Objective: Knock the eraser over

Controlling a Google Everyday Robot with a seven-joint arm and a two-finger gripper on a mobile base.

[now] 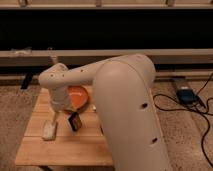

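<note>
A small dark block (74, 121), which I take for the eraser, stands on end, slightly tilted, near the middle of the wooden table (65, 150). My gripper (61, 109) hangs from the white arm (120, 100) just left of and above the block, close to it; I cannot tell whether they touch. The arm's big white body covers the right half of the table.
An orange bowl (78, 95) sits just behind the dark block, by the gripper. A flat white block (49, 130) lies at the table's left edge. A dark device (186, 95) and cables (206, 125) lie on the floor to the right.
</note>
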